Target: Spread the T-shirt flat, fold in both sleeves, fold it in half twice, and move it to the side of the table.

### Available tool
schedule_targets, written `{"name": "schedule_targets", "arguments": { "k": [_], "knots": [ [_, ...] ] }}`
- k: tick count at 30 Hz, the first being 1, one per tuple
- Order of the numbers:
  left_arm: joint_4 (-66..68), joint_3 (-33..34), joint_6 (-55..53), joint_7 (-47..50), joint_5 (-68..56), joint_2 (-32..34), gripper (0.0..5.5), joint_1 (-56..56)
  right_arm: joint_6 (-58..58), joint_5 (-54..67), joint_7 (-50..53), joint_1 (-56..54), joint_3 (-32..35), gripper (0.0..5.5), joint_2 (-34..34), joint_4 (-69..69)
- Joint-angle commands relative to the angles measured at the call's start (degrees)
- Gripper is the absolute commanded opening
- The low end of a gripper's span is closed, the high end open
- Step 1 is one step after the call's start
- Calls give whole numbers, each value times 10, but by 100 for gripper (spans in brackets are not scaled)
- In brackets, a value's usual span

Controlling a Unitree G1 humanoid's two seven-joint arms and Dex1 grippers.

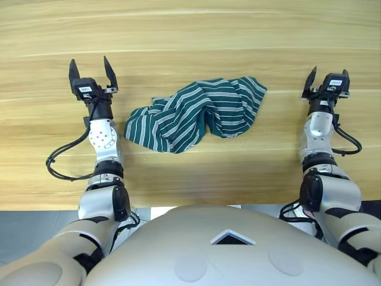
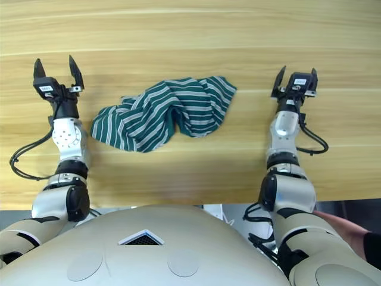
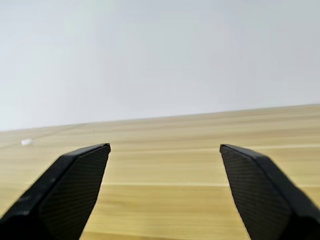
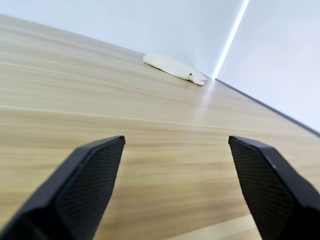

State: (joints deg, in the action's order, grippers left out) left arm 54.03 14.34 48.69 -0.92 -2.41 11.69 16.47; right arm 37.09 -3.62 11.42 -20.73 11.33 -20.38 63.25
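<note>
While the left gripper (image 1: 89,60) and right gripper (image 1: 329,70) stand open, the crumpled T-shirt (image 1: 196,113) lies between them, touching neither.

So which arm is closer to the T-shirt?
The left arm: its wrist nearly touches the striped T-shirt edge; the right arm has a clear table gap.

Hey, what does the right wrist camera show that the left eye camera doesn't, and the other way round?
The right wrist view adds a pale, flat cloth-like thing lying far ahead on the table, near where two white walls meet. The left eye view adds the crumpled green striped T-shirt in the middle of the table. It also shows the left gripper, open, on the shirt's left and apart from it. Both views show the wooden table and the right gripper, which is open with nothing between its fingers.
</note>
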Motion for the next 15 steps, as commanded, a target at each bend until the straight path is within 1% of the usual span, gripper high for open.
{"name": "schedule_targets", "arguments": {
  "k": [1, 4, 5, 7, 9, 11, 12, 15],
  "knots": [
    [13, 17, -23, -28, -45, -2, 409, 24, 11, -2, 13, -4, 0, 384, -4, -8],
    [10, 21, -46, -48, -69, -6, 409, 35, 9, 3, 13, -14, 2, 384, -4, -8],
    [-5, 22, -52, -76, -92, -13, 409, 35, 22, 10, 11, -4, 8, 384, -6, -22],
    [23, 16, -48, -74, -77, -5, 409, 50, 18, 30, 21, 13, 29, 384, -10, -19],
    [57, 27, -48, -53, -73, 12, 409, 72, -5, 47, 25, -5, 47, 384, -12, 4],
    [76, 42, -57, -48, -86, 21, 409, 84, -19, 52, 8, -25, 43, 384, 7, 8],
    [84, 46, -61, -48, -91, 21, 409, 89, -16, 39, 14, -32, 29, 384, 16, 3],
    [93, 58, -85, -76, -114, 9, 409, 102, -7, 14, 18, -48, 1, 384, 32, 1]
  ]
}}
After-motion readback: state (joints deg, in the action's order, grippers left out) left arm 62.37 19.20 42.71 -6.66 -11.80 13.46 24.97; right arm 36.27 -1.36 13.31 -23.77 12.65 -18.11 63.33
